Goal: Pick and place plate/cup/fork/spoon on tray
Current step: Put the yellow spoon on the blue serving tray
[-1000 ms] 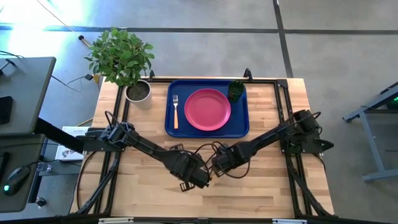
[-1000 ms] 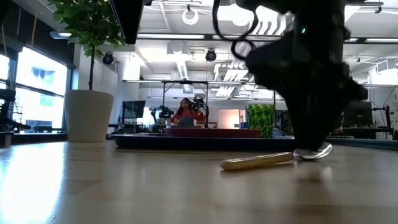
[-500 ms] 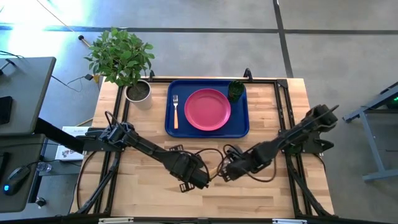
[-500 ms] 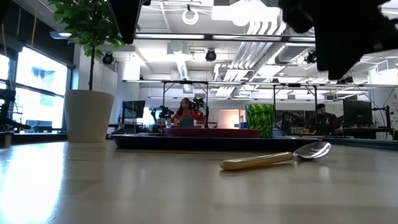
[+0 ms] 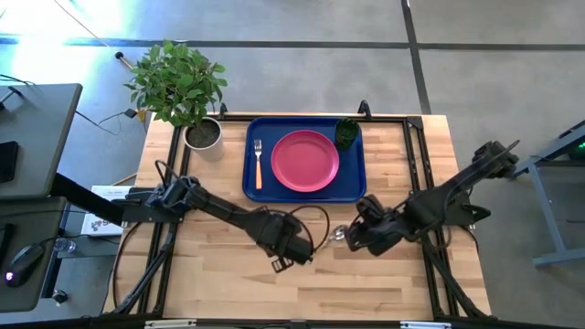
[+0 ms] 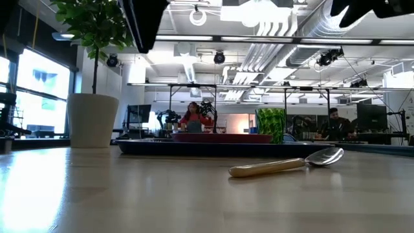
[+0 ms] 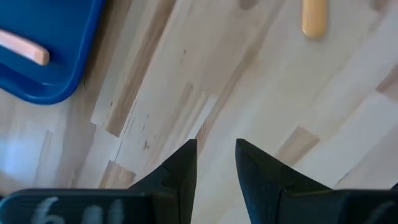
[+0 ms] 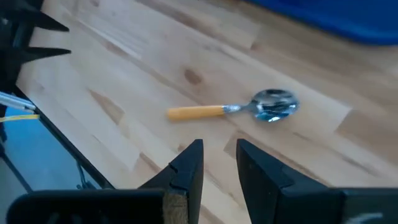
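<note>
Holding: nothing, in either of my two grippers.
Left gripper (image 5: 309,253): well above the bare table (image 5: 228,283), in front of the tray. Fingers (image 7: 180,168) parted by a narrow gap with only wood showing between them.
Right gripper (image 5: 351,239): just to the right of the spoon, not touching it. Fingers (image 8: 186,168) likewise a narrow gap apart, empty.
Spoon (image 5: 336,234): count 1. Lies flat on the wood between my two grippers, off the tray and near its front edge. Bowl points toward my right gripper, the tan-orange handle toward my left one. In the low view it lies alone on the table top.
Tray (image 5: 352,178): count 1, dark blue, at the far middle of the table.
Plate (image 5: 304,161): count 1, pink, on the tray at about its centre.
Fork (image 5: 258,163): count 1, on the tray left of the plate. Tines point to the far side, handle to the near side.
Cup (image 5: 346,133): count 1, dark green, upright in the tray's far right corner beside the plate.
On tray: 3 items (plate, fork, cup).
Off tray: 1 item (spoon).
Plant pot (image 5: 203,134): count 1, on the table just left of the tray, with a leafy plant in it.
People: 2 visible far back in the room, in the low view.
</note>
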You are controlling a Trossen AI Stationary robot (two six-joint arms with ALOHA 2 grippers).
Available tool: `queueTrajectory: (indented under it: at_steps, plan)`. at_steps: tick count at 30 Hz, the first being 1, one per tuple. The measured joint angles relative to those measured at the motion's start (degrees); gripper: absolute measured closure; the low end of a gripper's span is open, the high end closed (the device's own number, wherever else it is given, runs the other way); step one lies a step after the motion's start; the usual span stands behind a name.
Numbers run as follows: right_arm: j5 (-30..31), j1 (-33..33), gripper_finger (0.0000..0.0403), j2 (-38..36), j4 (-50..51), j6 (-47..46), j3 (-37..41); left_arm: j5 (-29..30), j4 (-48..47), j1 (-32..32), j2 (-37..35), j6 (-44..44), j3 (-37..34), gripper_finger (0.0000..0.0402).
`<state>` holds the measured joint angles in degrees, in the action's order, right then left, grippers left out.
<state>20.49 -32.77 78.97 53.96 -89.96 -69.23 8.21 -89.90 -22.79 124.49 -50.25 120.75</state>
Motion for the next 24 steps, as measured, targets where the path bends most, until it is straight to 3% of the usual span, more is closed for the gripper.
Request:
queueTrajectory:
  at_steps: [8,24]
  plan:
    - [0.9,0.0,0.0316,-6.0,5.6,3.8,0.0,-4.6,5.9,3.5,0.0,-4.7,0.0,0.0302]
    - [0.9,0.0,0.0316,-7.4,9.2,9.0,0.0,-2.8,17.5,4.5,0.7,-4.9,0.0,0.0302]
